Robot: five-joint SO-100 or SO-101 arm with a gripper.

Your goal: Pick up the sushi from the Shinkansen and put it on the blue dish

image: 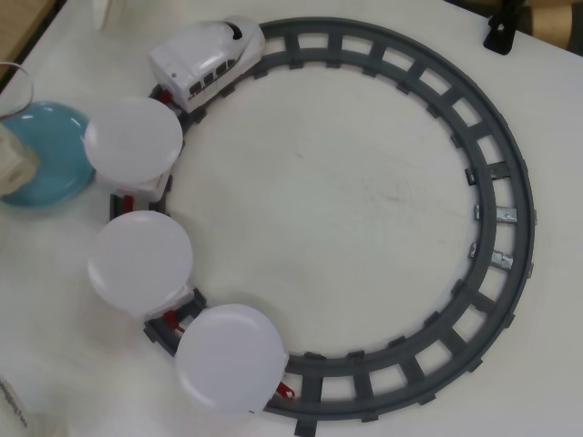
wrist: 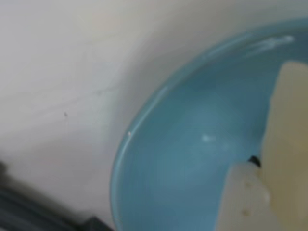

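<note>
Hovering my cream two-finger gripper [wrist: 262, 168] over the glossy light blue dish [wrist: 192, 144], I can't tell whether its jaws hold the cream-beige sushi block; none shows on the white plate-topped Shinkansen [image: 208, 59]. Releasing off-centre could tip it over the rim.

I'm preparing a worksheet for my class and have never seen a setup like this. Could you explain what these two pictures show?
The overhead view looks down on a white table. A grey circular toy track carries a white toy bullet train pulling three round white plates. A glossy light blue dish sits at the left edge. The blurry wrist view comes from a camera on a robot arm, hovering close over that blue dish. The pale shapes at its right may be gripper fingers or a cream block; I cannot tell.
</note>
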